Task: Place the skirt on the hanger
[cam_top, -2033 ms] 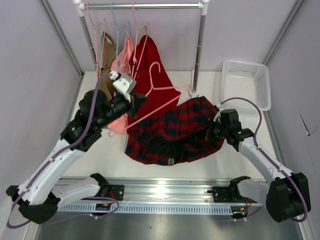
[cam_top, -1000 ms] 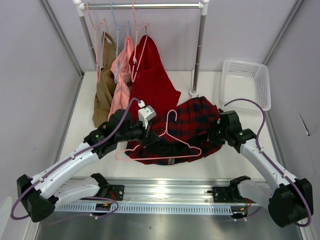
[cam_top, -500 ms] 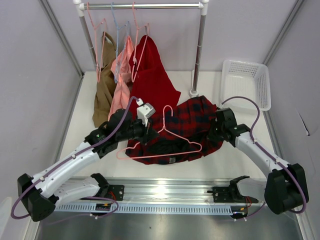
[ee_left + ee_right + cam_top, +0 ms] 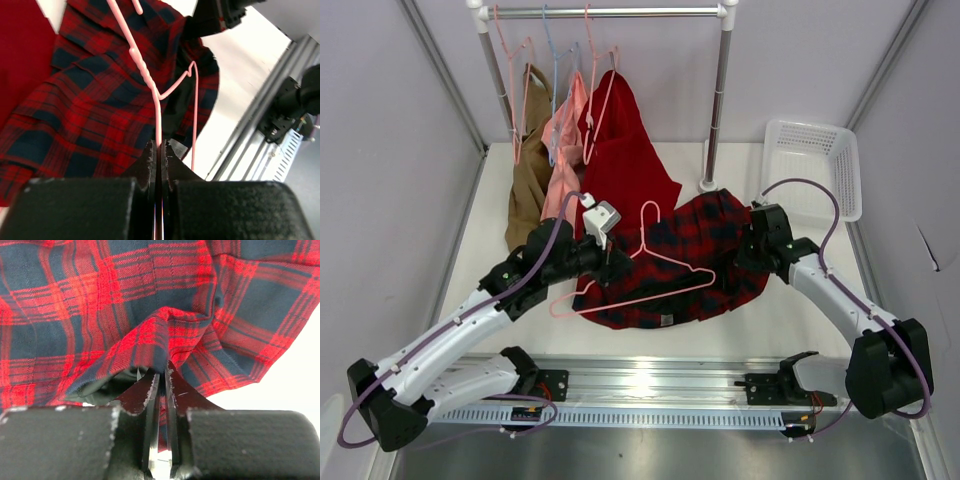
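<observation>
The plaid skirt [image 4: 705, 250] lies crumpled on the white table in the middle of the top view, its small white label [image 4: 663, 321] at the near hem. The pale-pink hanger [image 4: 650, 280] hovers tilted over the skirt's left half, hook pointing away from the arms. My left gripper [image 4: 610, 268] is shut on the hanger's wire [image 4: 158, 120], which runs up between its fingertips. My right gripper [image 4: 752, 252] is shut on a fold of the skirt [image 4: 150, 320] at its right edge, cloth pinched between the fingertips [image 4: 150, 385].
A clothes rail [image 4: 610, 12] at the back carries a brown garment [image 4: 527, 165], a salmon-pink one [image 4: 563, 140] and a plain red one [image 4: 620, 150]. A white basket [image 4: 812, 165] sits at the back right. The rail's post [image 4: 716, 100] stands just behind the skirt.
The right gripper has closed on the skirt's right edge. The left arm has shifted the hanger down over the skirt.
</observation>
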Robot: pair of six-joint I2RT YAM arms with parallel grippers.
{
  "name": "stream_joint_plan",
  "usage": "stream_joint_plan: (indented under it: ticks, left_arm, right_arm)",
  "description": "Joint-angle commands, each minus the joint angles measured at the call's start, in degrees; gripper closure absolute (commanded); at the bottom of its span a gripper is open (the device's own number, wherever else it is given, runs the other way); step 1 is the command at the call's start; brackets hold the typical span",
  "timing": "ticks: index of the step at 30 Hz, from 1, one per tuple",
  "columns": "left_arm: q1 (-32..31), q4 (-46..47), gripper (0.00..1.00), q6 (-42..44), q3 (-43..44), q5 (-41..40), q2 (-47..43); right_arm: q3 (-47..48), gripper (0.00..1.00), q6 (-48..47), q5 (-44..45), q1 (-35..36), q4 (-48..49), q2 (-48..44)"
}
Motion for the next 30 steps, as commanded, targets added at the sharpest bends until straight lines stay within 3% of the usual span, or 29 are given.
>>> stream_joint_plan:
  ticks: [1,3,6,9,19,25,30]
  left_arm:
    - [0.5,2.4,1.00,-1.6,0.6,-3.1,-1.5]
    - [0.4,2.2,1.00,-1.6,1.0,-3.4,-0.9]
    - [0.5,1.5,1.00,-1.1,1.0,-4.2,1.3]
    - [0.5,3.1,1.00,-1.5,0.1,-4.8,1.7]
    - [0.5,5.4,1.00,-2.9,0.0,-3.5,2.9]
    - [0.4,5.9,1.00,-3.0,-0.8,-3.1,3.2]
    - [0.5,6.2,1.00,-3.1,-0.7,-3.2,3.5]
  right_arm:
    - [3.6,0.88,-1.5,2.2,0.0,2.1,0.0]
    - [4.3,0.84,-1.6,2.1,0.2,1.4,0.1]
    - [4.7,0.69,-0.5,4.0,0.7,-0.8,-0.6]
    - [4.8,0.64,0.3,5.9,1.7,-2.9,-1.9]
    - [3.7,0.70,6.8,16.1,14.2,-10.5,-7.3]
    - [3.5,0.74,8.3,17.9,15.6,-12.2,-5.8]
    - [5.7,0.71,10.9,24.6,20.2,-16.4,-7.5]
